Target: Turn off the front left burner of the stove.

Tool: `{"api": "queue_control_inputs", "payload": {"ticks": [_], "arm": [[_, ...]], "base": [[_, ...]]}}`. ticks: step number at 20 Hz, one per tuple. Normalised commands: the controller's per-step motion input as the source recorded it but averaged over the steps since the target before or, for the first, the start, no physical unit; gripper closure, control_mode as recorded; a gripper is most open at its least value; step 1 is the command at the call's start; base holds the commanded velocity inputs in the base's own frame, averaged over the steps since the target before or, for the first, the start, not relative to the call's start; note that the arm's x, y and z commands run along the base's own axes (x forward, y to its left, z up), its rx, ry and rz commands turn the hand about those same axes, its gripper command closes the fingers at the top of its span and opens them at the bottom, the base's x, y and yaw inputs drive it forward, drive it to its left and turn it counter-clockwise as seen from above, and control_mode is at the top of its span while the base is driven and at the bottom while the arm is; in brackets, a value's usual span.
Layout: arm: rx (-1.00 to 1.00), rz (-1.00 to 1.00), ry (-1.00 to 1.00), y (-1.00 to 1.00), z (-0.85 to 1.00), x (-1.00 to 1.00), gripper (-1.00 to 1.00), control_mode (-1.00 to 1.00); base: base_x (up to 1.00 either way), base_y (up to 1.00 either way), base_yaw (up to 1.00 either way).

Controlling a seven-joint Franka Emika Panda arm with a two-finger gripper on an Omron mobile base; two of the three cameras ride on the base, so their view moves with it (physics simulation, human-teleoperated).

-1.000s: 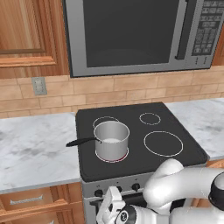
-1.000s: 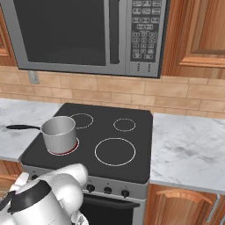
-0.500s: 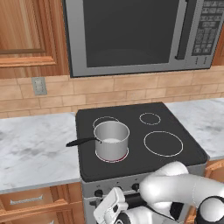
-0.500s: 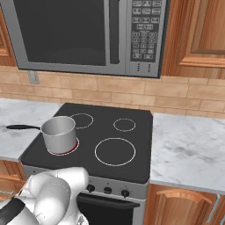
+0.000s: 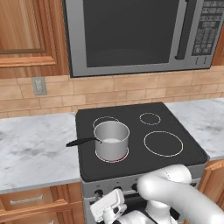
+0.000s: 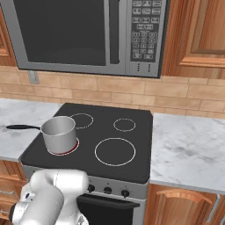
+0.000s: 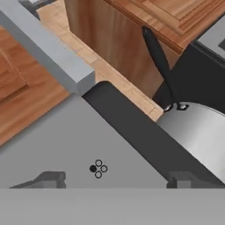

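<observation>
Red-glowing front left burner under steel pot, at near left of stove. Hand low against steel front panel, below and just before that burner; fingertips spread apart.

The stove and microwave are seen from behind the arm by both base views, left and right. The stove's front panel is viewed very closely by the hand camera.

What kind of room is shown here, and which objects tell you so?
A rendered home kitchen: a black glass stove holding a steel pot, a microwave mounted above it, and marble counters over wooden cabinets.
</observation>
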Motion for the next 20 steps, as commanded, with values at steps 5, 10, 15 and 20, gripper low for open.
{"api": "queue_control_inputs", "payload": {"ticks": [5, 10, 15, 20], "arm": [[0.03, 0.0, -0.09, 0.21, -0.17, 0.23, -1.0, -1.0], [0.0, 0.01, 0.0, 0.02, -0.1, -0.01, -1.0, -1.0], [0.0, 0.0, 0.03, 0.0, -0.05, -0.05, -1.0, -1.0], [0.0, 0.0, 0.05, 0.0, -0.02, -0.09, -1.0, -1.0]], "base": [[0.0, 0.0, 0.0], [0.0, 0.0, 0.0], [0.0, 0.0, 0.0], [0.0, 0.0, 0.0]]}}
